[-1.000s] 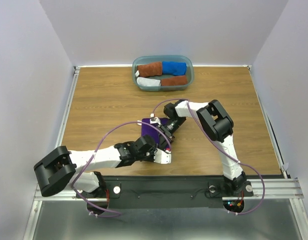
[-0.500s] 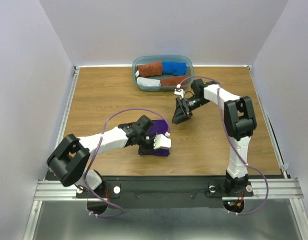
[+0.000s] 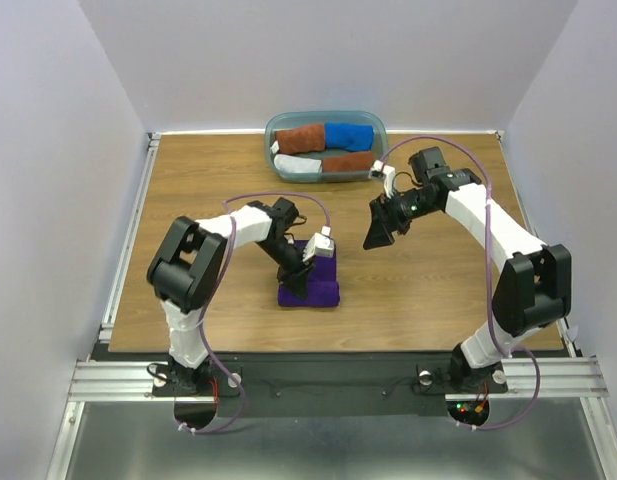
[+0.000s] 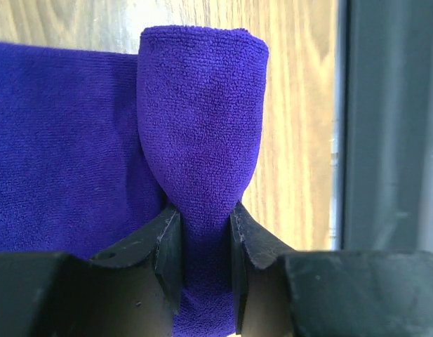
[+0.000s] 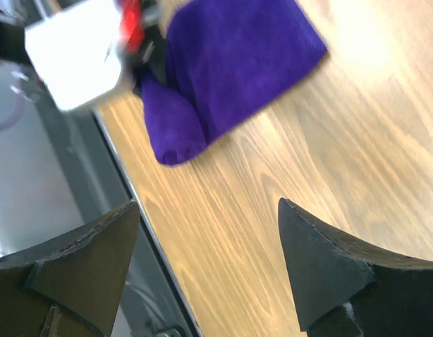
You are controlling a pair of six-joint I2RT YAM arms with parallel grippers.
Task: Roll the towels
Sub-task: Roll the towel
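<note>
The deep purple towel (image 3: 315, 283) lies on the wooden table near the front, its near edge rolled into a tube (image 4: 201, 112). My left gripper (image 3: 298, 283) is shut on that rolled end, both fingers (image 4: 168, 242) pinching the cloth. My right gripper (image 3: 376, 237) is open and empty, raised over the table to the right of the towel. In the right wrist view the towel (image 5: 237, 60) shows at the top, past the open gripper (image 5: 209, 239).
A teal-grey tub (image 3: 380, 135) at the back holds rolled towels: rust-brown (image 3: 300, 136), bright blue (image 3: 348, 135), pale grey (image 3: 297, 167) and another rust-brown (image 3: 348, 162). The table's front edge with a metal rail (image 4: 384, 126) runs just in front of the roll.
My right gripper has let go of the towel and swung back and right, away from it. My left gripper has turned almost in place, gripping the rolled edge.
</note>
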